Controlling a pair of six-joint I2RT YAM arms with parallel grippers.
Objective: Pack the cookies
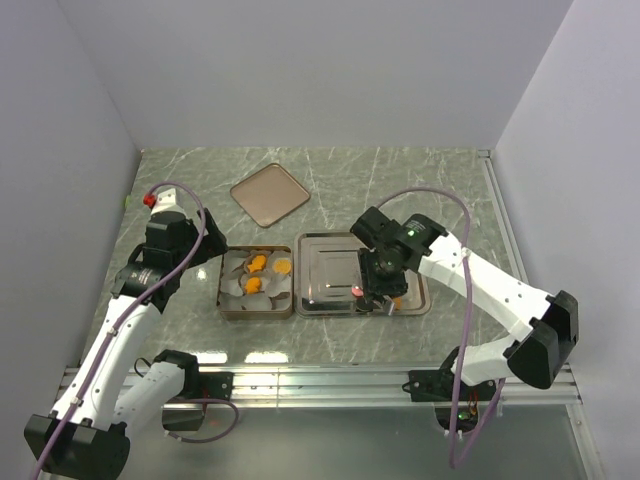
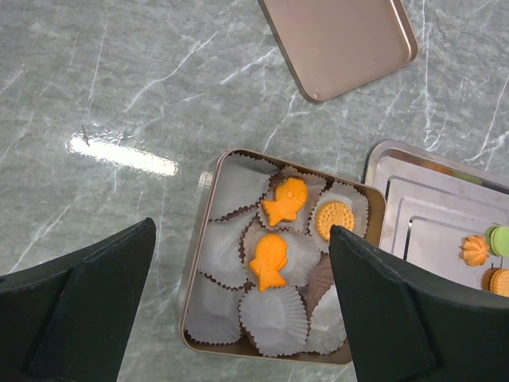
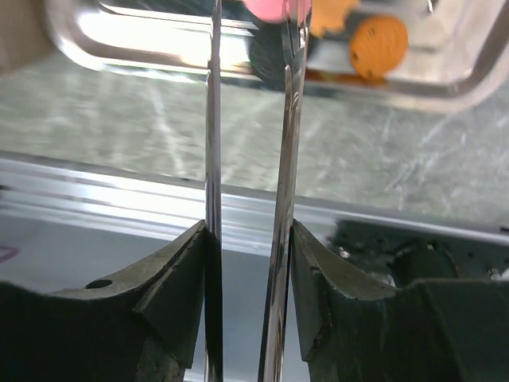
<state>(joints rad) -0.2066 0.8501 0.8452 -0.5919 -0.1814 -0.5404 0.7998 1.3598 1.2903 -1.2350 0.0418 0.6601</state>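
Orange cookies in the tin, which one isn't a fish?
The round cookie, the one nearest the tray. The upper fish and lower fish are the other two.

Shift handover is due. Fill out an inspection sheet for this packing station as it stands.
Surface: table, grey-green marbled, glossy.
Job's things: open tin lined with paper cups, three orange cookies in it; other cookies on the steel tray to its right; lid lying apart behind.
Clutter: nothing seen.
Grippers: left end effector open, empty, beside the tin; right end effector shut on tweezers over the tray.
Cables: purple cable looped over each arm.
Surroundings: plain walls on three sides; metal rail at the near edge.
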